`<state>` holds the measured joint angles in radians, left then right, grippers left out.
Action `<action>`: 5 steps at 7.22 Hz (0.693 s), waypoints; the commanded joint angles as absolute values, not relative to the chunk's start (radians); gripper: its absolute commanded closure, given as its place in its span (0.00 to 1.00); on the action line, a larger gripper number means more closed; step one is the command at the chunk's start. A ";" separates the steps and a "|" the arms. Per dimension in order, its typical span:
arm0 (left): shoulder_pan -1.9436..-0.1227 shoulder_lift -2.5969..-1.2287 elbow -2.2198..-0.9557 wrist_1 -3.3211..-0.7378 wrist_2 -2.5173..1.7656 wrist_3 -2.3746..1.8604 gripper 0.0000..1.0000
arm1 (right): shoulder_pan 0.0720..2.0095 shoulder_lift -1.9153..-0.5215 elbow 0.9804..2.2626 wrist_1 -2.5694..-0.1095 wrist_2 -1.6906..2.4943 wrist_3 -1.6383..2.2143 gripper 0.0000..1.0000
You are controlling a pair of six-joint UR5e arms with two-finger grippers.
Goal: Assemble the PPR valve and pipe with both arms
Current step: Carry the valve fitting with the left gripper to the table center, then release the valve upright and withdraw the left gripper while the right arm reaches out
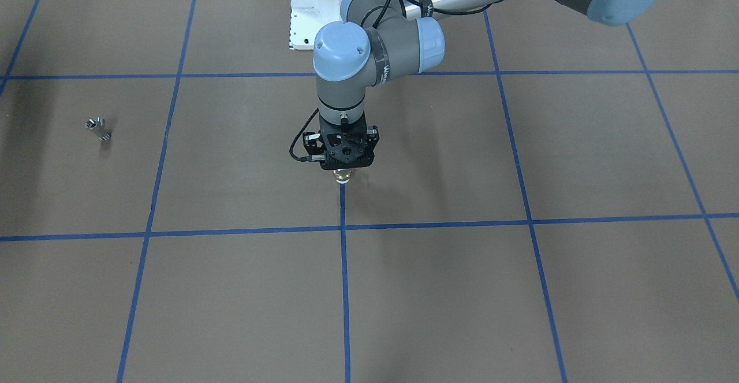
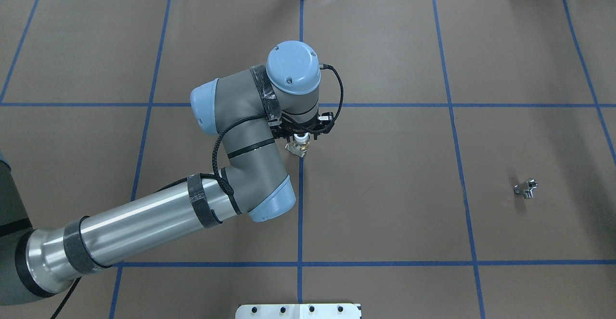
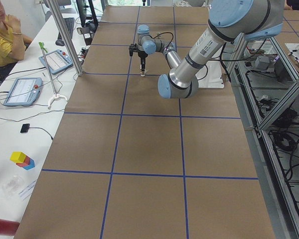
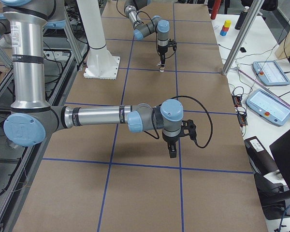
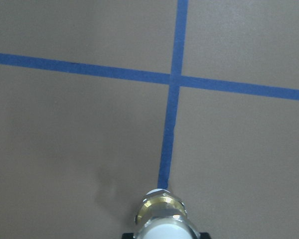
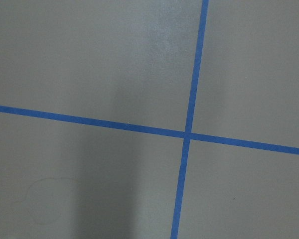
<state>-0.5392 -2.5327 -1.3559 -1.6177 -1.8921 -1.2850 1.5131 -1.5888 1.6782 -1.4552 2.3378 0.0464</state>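
My left gripper (image 2: 300, 140) points straight down near the middle of the table and is letting go of the PPR valve (image 2: 299, 147). The valve's brass band and white body show at the bottom of the left wrist view (image 5: 162, 215), over the end of a blue tape line. It also shows in the front view (image 1: 343, 176), standing on the table. The pipe (image 2: 525, 188) lies alone on the brown paper far to the right, and in the front view (image 1: 98, 128) at the left. My right gripper (image 4: 172, 151) hangs low over the table; I cannot tell if it is open or shut.
Brown paper with a blue tape grid (image 2: 300, 213) covers the table. The white pedestal base (image 1: 335, 2) stands at the robot's side. Tablets and cables lie on the side bench (image 4: 268, 104). A person (image 3: 2, 35) sits beyond the bench.
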 commanded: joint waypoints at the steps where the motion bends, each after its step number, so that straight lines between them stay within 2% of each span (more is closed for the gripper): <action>1: -0.552 -2.526 -1.423 -1.599 -1.893 -1.275 0.00 | 1.505 -1.577 1.680 -1.457 2.341 0.063 0.00; 2: -0.577 -2.498 -1.487 -1.589 -1.904 -1.272 0.00 | 1.476 -1.572 1.686 -1.447 2.350 0.133 0.00; 5: -0.601 -2.178 -1.918 -1.470 -1.914 -1.049 0.00 | 1.341 -1.557 1.780 -1.442 2.344 0.379 0.00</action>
